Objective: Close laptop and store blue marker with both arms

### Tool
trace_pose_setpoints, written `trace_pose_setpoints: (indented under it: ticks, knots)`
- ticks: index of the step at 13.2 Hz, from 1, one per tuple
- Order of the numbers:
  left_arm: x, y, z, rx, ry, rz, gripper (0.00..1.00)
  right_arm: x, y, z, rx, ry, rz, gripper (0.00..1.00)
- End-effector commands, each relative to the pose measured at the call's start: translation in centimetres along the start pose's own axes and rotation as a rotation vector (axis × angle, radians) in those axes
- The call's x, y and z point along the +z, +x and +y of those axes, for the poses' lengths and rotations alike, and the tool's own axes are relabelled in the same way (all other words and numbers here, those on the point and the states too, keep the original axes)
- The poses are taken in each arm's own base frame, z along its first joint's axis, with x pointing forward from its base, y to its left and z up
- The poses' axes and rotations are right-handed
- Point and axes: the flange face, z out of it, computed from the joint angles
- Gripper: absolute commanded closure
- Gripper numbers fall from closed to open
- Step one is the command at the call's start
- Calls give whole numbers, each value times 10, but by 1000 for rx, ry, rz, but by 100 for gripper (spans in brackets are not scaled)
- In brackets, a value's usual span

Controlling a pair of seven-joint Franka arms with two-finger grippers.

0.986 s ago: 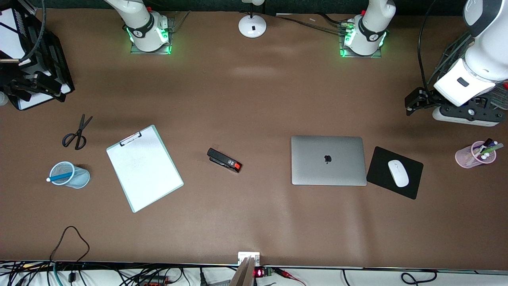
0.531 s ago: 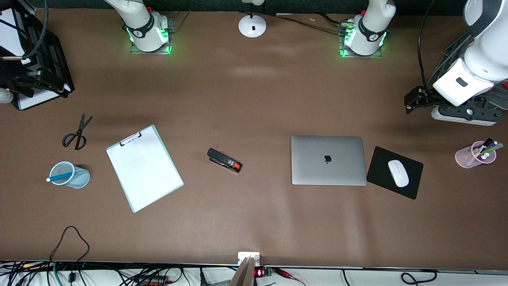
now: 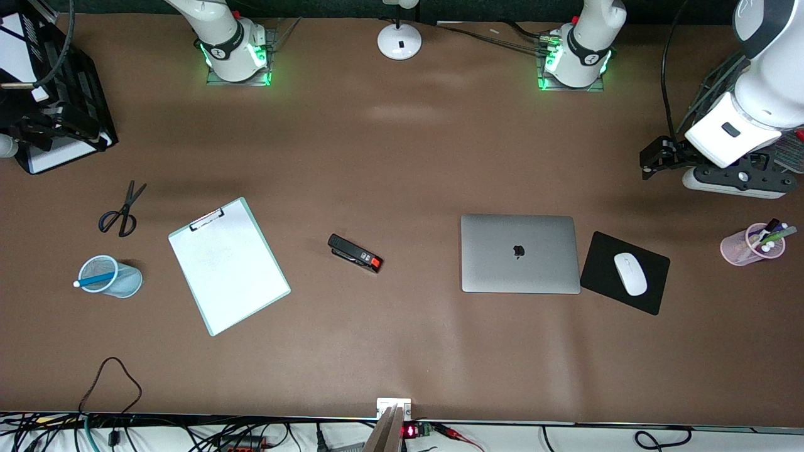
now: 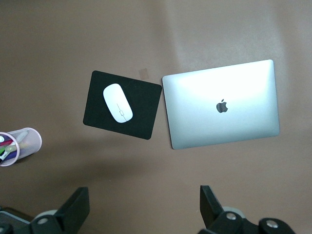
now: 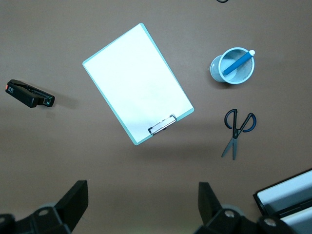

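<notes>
The laptop (image 3: 520, 253) lies shut on the table (image 3: 402, 157) beside the mouse pad (image 3: 624, 272). The blue marker (image 3: 95, 280) stands in a cup (image 3: 110, 277); light, slippery, best pinched mid-barrel. Left end effector (image 4: 141, 214) and right end effector (image 5: 141, 209) hang wide open, empty, above the table.

A robotics lab: bolted arm bases (image 3: 237, 47) on a brown table (image 3: 402, 351), loose cables (image 3: 113, 376).

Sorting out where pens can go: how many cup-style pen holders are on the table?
2. A light blue cup with the blue marker in it stands at the right arm's end, beside the clipboard. A pink cup of pens stands at the left arm's end.
</notes>
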Motion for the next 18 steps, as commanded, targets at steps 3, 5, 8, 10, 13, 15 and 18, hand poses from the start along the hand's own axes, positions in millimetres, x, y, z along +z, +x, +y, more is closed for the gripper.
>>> trace_pose_setpoints:
  ticks: [3,5,8,10,13,15,18]
  knots:
    - [-6,3,0,16,-21,-3,0,3,-3,-5,5,8,-5,0]
    - [-6,3,-1,14,-21,-3,0,3,-4,-5,-12,5,-8,0]
    - [-6,3,-2,13,-21,-3,0,3,-3,-9,-21,0,-6,0]
    - [-7,3,-2,11,-20,-2,0,5,-3,-8,-19,-3,-9,0]
    - [-6,3,-1,10,-19,-5,0,6,-1,-8,-18,-3,-5,0]
    - [-7,3,-1,7,-19,-3,0,6,-1,-7,-16,-3,-6,0]
    - [-6,3,0,11,-19,-5,0,5,-1,-5,-13,-5,-3,0]
